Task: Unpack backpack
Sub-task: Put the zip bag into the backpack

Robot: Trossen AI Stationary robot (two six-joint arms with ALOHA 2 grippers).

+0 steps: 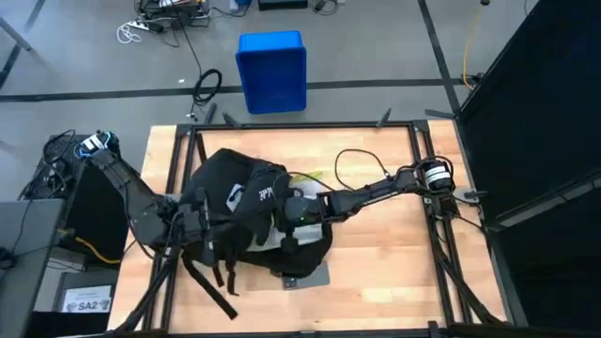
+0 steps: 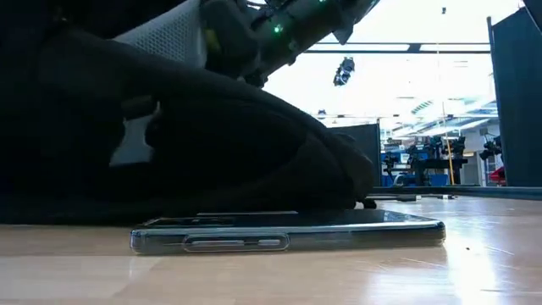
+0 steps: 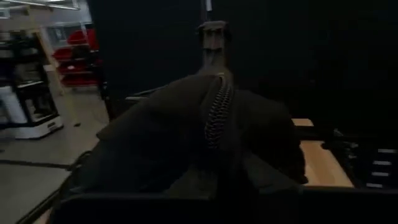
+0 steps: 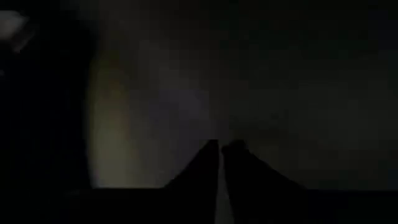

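Both tools are at the backpack [image 1: 239,202]: right tool [image 4: 221,149] is buried inside with tips pressed together, left tool [image 1: 192,225] pinches its fabric edge.

A workshop or lab. The wooden table [image 1: 376,244] stands on a grey concrete floor [image 1: 376,47] strewn with cables [image 1: 207,84], beside a blue plastic box [image 1: 272,70]. Red storage shelves [image 3: 78,59] and ceiling lights [image 2: 406,110] show beyond.
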